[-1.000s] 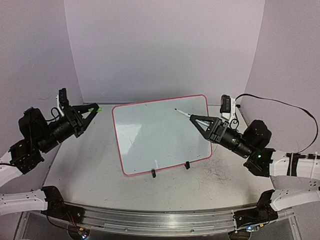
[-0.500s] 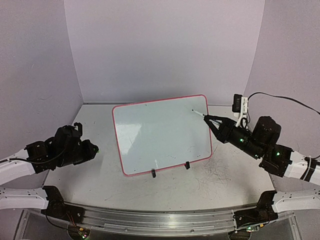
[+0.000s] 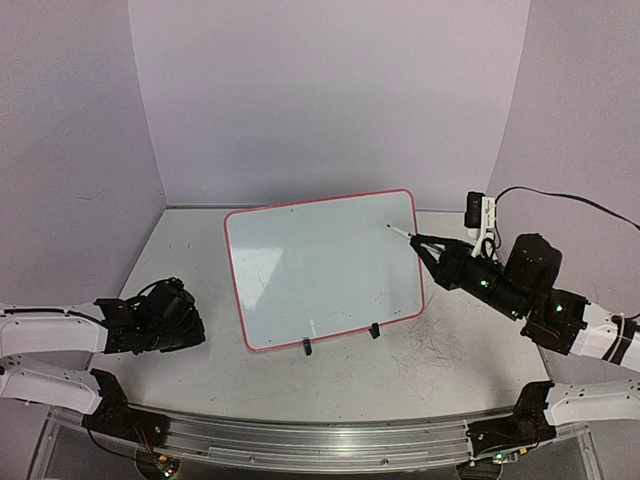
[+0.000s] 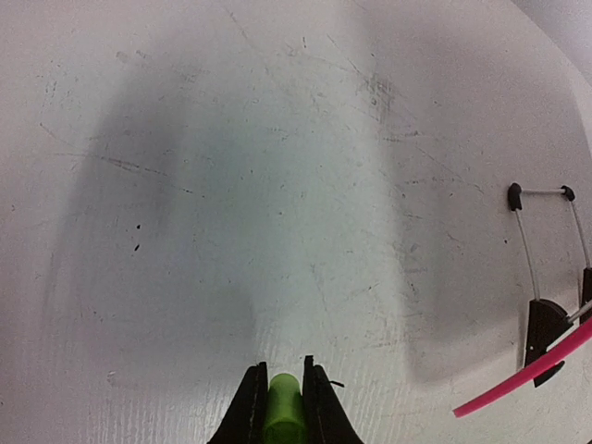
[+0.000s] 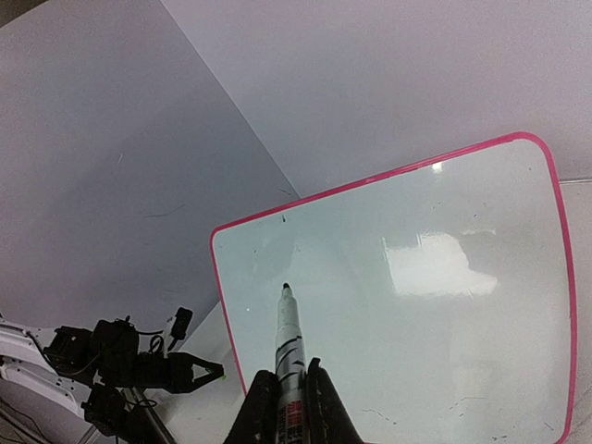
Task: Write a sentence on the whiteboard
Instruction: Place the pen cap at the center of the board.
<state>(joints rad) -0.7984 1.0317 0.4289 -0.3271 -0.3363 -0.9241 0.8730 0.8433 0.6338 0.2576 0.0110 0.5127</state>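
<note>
At the middle of the worktop (image 3: 450,370) the whiteboard (image 3: 320,265) stands propped on two black clip feet (image 3: 306,347), leaning back, its pink-red rim running all round. Faint grey scratches mark its lower face.

Toward 3 o'clock of the board, the right end effector (image 3: 420,244) is clamped on a white marker (image 3: 398,231) pointing at the board's upper right corner. In the right wrist view the end effector (image 5: 289,375) grips the marker (image 5: 289,342) by its barrel, dark tip forward over the whiteboard (image 5: 416,277); whether the tip touches the surface I cannot tell.

Toward 8 o'clock of the board and well apart from it, the left end effector (image 3: 188,322) sits low over the worktop. Its wrist view shows the end effector (image 4: 282,375) closed on a green cap (image 4: 284,407), with scuffed worktop (image 4: 231,185) ahead and the board's rim (image 4: 527,375) and a clip foot (image 4: 544,324) at 4 o'clock.
</note>
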